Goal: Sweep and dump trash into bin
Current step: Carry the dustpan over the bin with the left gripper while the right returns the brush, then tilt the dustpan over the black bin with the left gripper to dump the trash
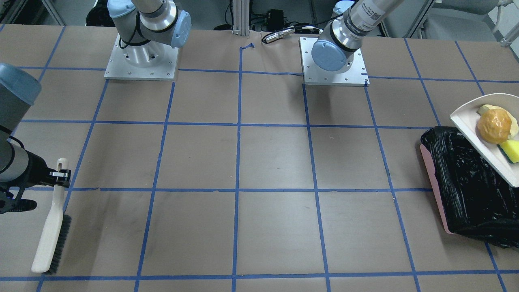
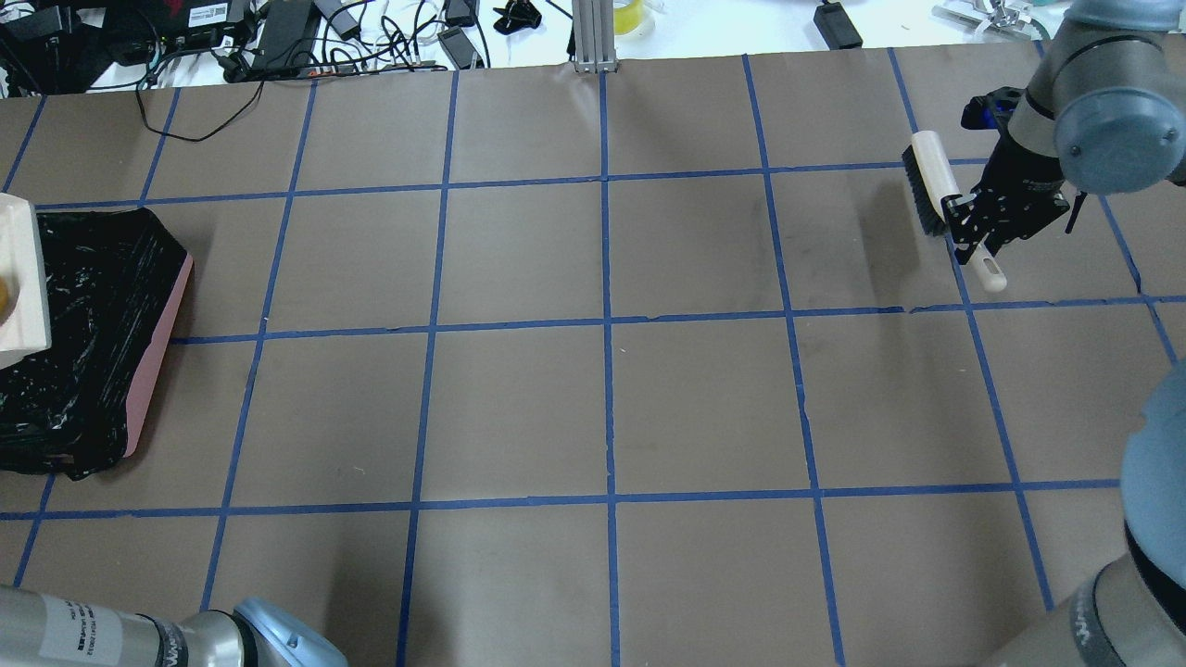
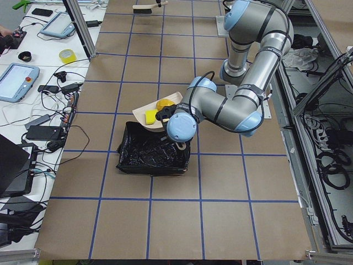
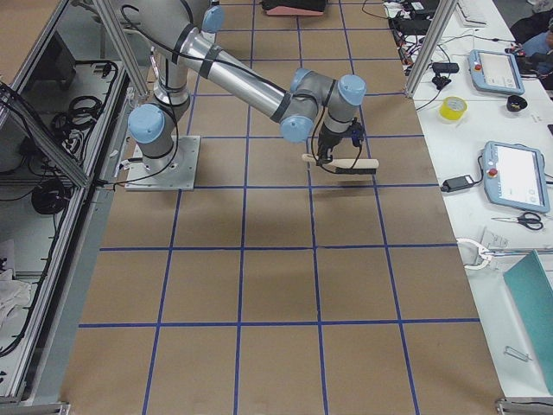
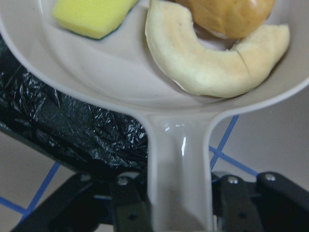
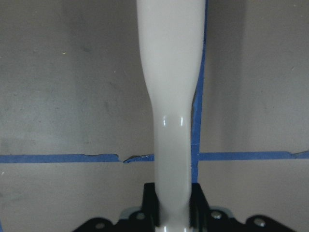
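The beige dustpan (image 1: 470, 119) hangs tilted over the pink bin (image 1: 462, 182) with its black bag. In the pan lie the trash pieces: an orange-yellow lump (image 1: 494, 126), a yellow sponge wedge (image 1: 511, 150) and a cream crescent slice (image 5: 203, 63). My left gripper (image 5: 178, 212) is shut on the dustpan's handle (image 5: 178, 159). My right gripper (image 1: 61, 176) is shut on the handle of the beige brush (image 1: 50, 235), far from the bin at the table's other end. The brush's dark bristles are just above the table.
Brown paper with a blue tape grid (image 2: 607, 324) covers the table. Both arm bases (image 1: 142, 56) (image 1: 334, 61) stand on white plates at the robot's side. Cables and power bricks (image 2: 278, 37) lie beyond the table's far edge.
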